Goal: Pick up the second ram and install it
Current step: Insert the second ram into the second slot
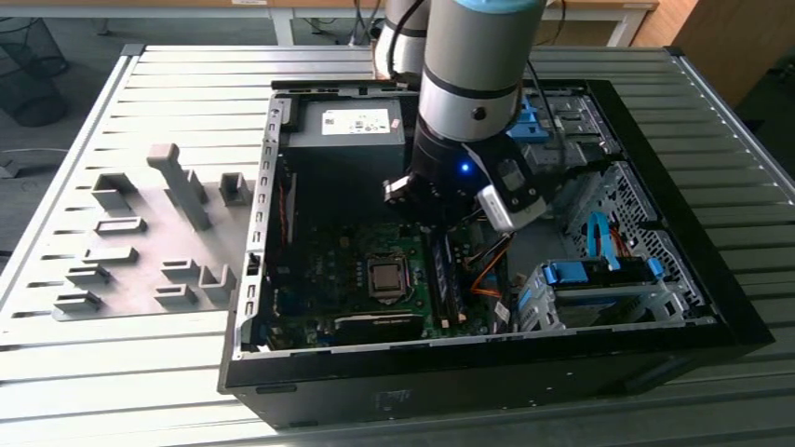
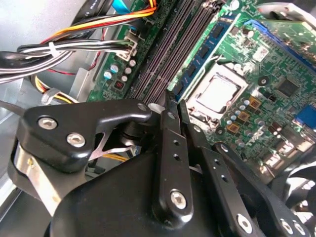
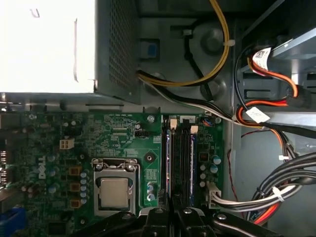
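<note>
The second ram, a blue stick with black chips, is held in my gripper over the memory slots, not yet seated; in the first wrist view the second ram runs beside the darker slots. My gripper hangs just above the near end of those slots, its two black fingers closed on the end of the second ram. The first wrist view has the gripper right over the slot row. In the exterior view the arm's wrist reaches down into the open computer case over the motherboard.
Bundled cables and orange-red wires lie close beside the slots. The power supply fills the case's far end, and blue drive bays stand at the exterior view's right. Grey holder blocks sit on the slatted table outside the case.
</note>
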You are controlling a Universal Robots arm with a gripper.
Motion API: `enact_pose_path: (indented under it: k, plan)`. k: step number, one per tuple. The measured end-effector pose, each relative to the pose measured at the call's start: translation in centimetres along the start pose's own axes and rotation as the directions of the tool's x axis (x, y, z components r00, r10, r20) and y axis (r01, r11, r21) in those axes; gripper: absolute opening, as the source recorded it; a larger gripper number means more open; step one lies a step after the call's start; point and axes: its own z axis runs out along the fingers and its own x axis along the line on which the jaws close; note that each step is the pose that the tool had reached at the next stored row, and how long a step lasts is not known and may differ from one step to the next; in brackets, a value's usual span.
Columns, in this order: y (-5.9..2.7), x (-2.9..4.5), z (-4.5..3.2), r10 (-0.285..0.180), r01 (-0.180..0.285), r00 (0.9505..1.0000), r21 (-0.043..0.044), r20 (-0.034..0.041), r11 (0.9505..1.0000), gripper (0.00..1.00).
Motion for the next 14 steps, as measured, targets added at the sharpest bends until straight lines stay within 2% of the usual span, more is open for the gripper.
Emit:
enact_pose_path:
  k: [4,14]
  plan:
    - [-0.22,-0.01,0.44,0.000,0.000,1.0000,-0.0001,0.0000,1.0000,0.14]
    - [-0.25,-0.06,0.62,0.000,0.000,1.0000,-0.0008,0.0001,1.0000,0.14]
